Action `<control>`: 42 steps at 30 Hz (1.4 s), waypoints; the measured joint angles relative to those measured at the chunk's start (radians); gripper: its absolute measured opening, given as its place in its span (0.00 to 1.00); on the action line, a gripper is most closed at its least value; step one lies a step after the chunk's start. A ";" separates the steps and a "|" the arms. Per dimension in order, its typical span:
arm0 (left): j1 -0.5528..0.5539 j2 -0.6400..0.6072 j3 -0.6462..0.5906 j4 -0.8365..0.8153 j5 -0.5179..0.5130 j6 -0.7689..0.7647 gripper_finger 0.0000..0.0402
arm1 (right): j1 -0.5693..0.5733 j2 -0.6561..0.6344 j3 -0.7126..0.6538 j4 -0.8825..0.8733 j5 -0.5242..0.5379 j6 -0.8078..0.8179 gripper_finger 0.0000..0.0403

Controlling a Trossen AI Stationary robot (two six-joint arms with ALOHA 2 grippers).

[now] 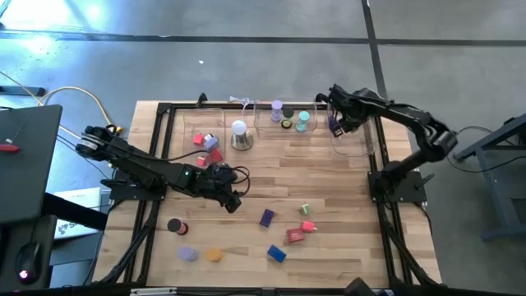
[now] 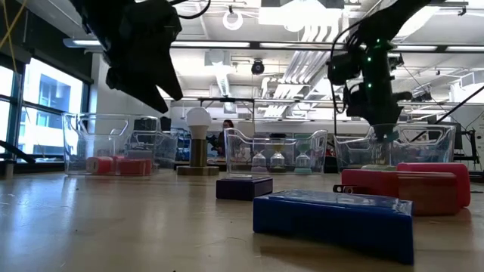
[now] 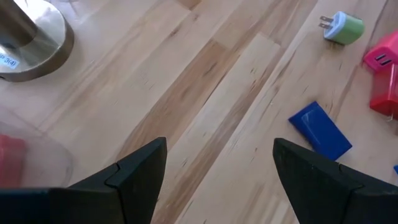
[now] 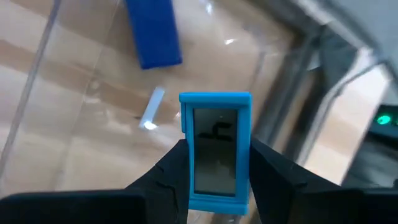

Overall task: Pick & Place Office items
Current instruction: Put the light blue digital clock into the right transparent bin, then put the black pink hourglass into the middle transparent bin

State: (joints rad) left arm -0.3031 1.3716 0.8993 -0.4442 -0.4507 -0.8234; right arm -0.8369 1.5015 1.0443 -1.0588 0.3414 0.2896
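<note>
The right claw (image 4: 214,163) pinches a blue block (image 4: 215,149) above the far-right tray (image 1: 355,141) — the left claw (image 3: 214,165) (fingers spread, empty) hovers mid-desk (image 1: 329,185).

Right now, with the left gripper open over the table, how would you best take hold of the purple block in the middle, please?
Probably from straight above: the purple block lies flat and apart from its neighbours. Close the left gripper across its two shorter-spaced sides, near the middle, since its low, boxy shape offers flat parallel faces.
</note>
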 joint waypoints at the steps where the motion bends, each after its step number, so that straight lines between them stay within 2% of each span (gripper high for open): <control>1: 0.000 0.000 0.000 0.004 0.000 0.000 0.71 | -0.004 0.012 0.000 0.000 -0.022 0.000 0.29; 4: 0.000 -0.001 0.000 0.008 0.000 0.004 0.71 | -0.010 0.049 0.000 0.001 -0.060 -0.013 0.32; 11: 0.000 -0.001 0.000 0.014 0.001 0.005 0.71 | -0.010 0.092 0.001 0.009 -0.031 -0.025 0.70; 14: 0.000 -0.001 0.000 0.015 0.001 0.005 0.71 | -0.010 0.090 0.001 0.026 0.014 -0.032 0.80; 17: 0.000 -0.001 0.000 0.016 0.001 0.005 0.71 | -0.010 0.078 0.010 0.037 0.049 -0.052 0.86; 24: 0.000 -0.001 0.000 0.022 0.001 0.005 0.71 | 0.025 0.003 0.073 -0.072 0.006 -0.135 0.88; 33: 0.000 -0.002 0.000 0.039 0.001 0.005 0.71 | 0.144 -0.239 0.124 -0.079 -0.052 -0.128 0.89; 37: 0.000 -0.002 0.000 0.045 0.001 0.005 0.71 | 0.220 -0.341 0.124 -0.030 -0.161 -0.094 0.89; 42: 0.000 -0.002 0.000 0.055 0.001 0.005 0.71 | 0.318 -0.424 0.124 0.062 -0.366 -0.012 0.89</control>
State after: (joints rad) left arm -0.3031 1.3701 0.8997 -0.3893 -0.4497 -0.8188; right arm -0.5191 1.0771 1.1687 -0.9971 -0.0245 0.2772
